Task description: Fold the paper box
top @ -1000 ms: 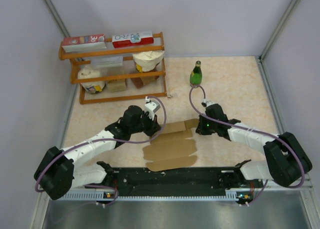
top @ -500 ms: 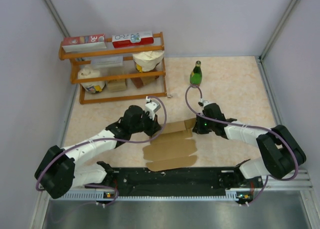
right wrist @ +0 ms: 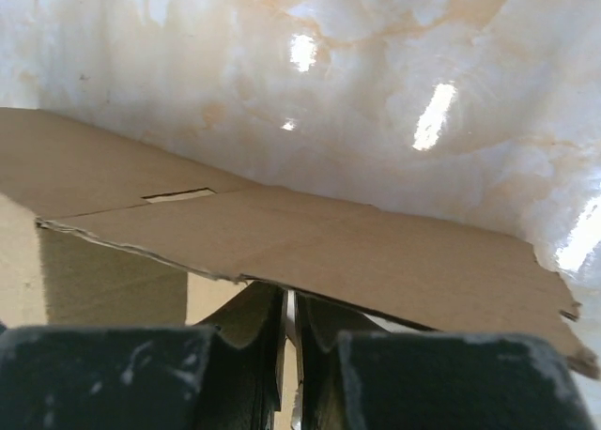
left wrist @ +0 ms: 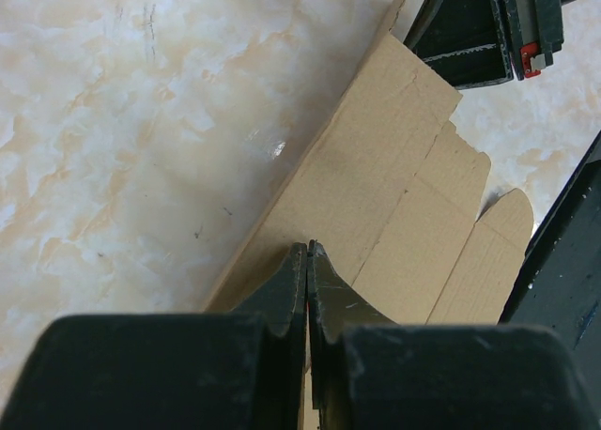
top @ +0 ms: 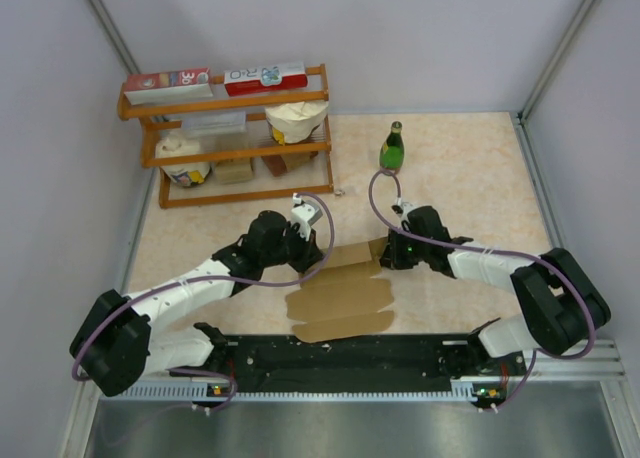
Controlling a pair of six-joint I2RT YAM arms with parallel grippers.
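Since a second ago the right pincer (top: 388, 252) has slid a little to the left, in against the right end flap of the paper box (top: 340, 296), while the left pincer (top: 314, 254) has hardly shifted. The box lies as a mostly flat brown sheet between the two pincers and nearer the arm bases, its far strip tilted up. From the left wrist, the left pincer (left wrist: 308, 253) has its fingers pressed together, apparently on the sheet's edge, the panel stretching ahead of it. The right pincer (right wrist: 289, 303) shows only a thin slit with a pale sliver of board in it, the flap just above its tips.
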